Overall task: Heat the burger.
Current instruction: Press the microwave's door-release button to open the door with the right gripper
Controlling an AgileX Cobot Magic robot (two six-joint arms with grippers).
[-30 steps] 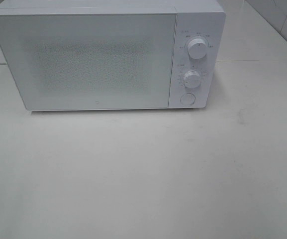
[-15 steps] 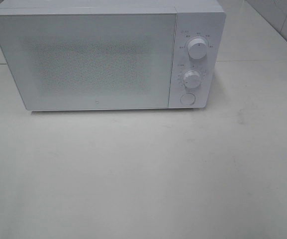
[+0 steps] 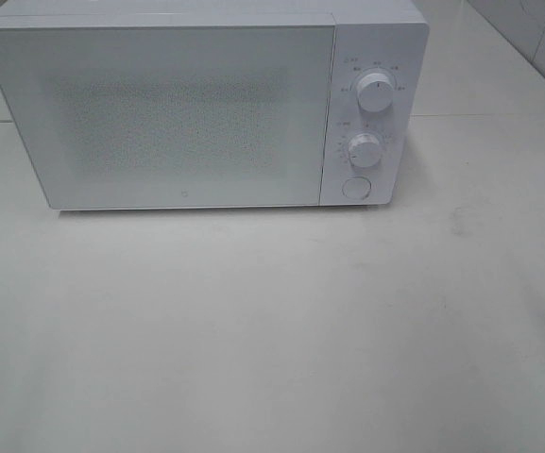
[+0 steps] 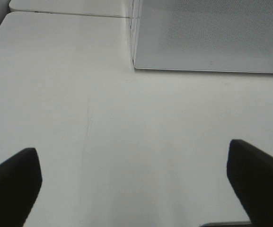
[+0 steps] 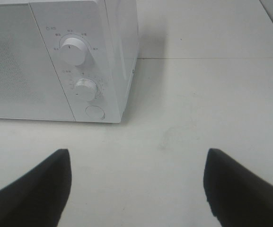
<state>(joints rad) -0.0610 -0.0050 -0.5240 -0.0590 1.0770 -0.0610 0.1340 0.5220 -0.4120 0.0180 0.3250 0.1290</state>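
Facing a white microwave (image 3: 201, 109) on the pale desk (image 3: 272, 340), with its frosted door (image 3: 168, 118) shut. On the microwave's panel, right of the door: an upper knob (image 3: 375, 94), a lower knob (image 3: 365, 150) beneath it, a round button (image 3: 355, 187) lowest.

Holding the left tool (image 4: 131, 153) wide open before the microwave's left front corner, dark fingers (image 4: 11, 184) well apart over the desk, gripping nothing. Holding the right tool (image 5: 137, 156) open and empty too, before the microwave's knob panel and right corner.

Cannot tell where the burger is: seen in no view, and nothing readable through the microwave's door.
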